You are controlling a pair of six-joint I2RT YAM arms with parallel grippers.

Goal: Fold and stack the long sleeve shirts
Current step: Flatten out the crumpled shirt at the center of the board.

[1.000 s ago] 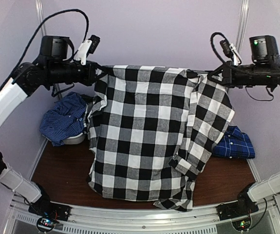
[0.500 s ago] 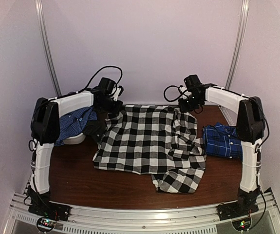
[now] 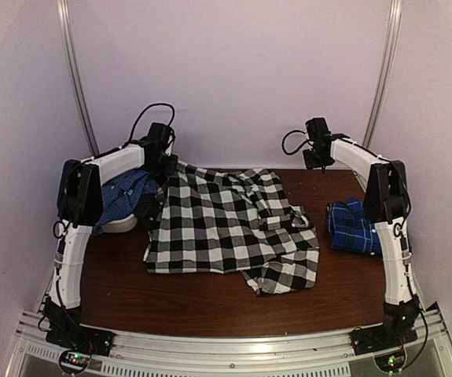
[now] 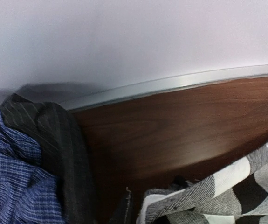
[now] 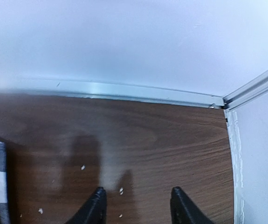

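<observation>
Black-and-white check shirt (image 3: 226,228) lies spread out and wrinkled in the middle of the table (image 3: 210,302), with one sleeve bunched at its near right corner. Blue shirt (image 3: 350,228) lies folded in a flat rectangle just beside it on the right. Left gripper (image 3: 166,162) is at the check shirt's far left corner; its fingers are hidden, so can't tell if they're clamped. Right gripper (image 5: 136,196) is over bare wood by the back wall, fingers (image 5: 95,200) apart.

- left arm (image 3: 115,162) reaches forward, elbow raised; left gripper (image 3: 163,162) sits low at the far end, and its jaws are hidden
- right arm (image 3: 355,155) reaches forward too; right gripper (image 5: 138,207) points down, fingers (image 5: 96,205) parted and holding nothing
</observation>
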